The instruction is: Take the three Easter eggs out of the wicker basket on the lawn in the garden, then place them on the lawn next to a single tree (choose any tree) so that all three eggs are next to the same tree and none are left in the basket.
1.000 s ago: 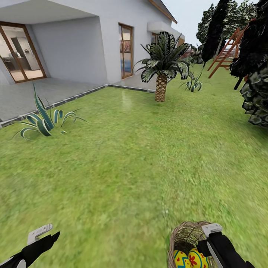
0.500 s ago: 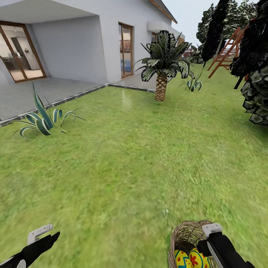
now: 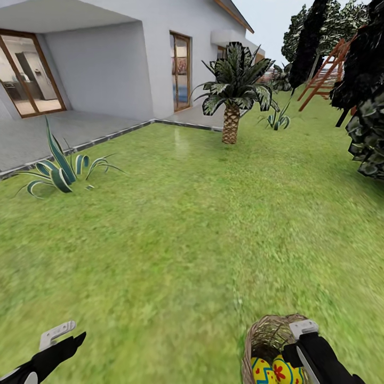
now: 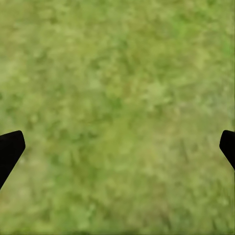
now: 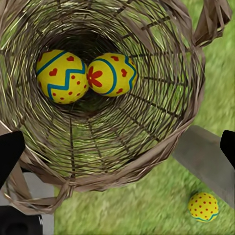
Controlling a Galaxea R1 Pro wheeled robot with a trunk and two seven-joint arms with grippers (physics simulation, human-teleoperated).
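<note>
Right gripper [image 5: 117, 147] hangs fingers-down over the wicker basket [image 5: 161, 132], fingers spread, empty. Left gripper [image 4: 117, 144] points at the lawn [image 4: 117, 88], fingers spread.

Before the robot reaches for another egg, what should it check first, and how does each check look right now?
1. Eggs left in the wicker basket: two, lying side by side at the bottom. Not ok, task unfinished.
2. Third egg out on the lawn: ok.
3. That egg beside a tree: cannot tell.
4. Right gripper open over the basket mouth: ok.
5. Left gripper open and empty over grass: ok.
6. Basket upright: ok.
</note>
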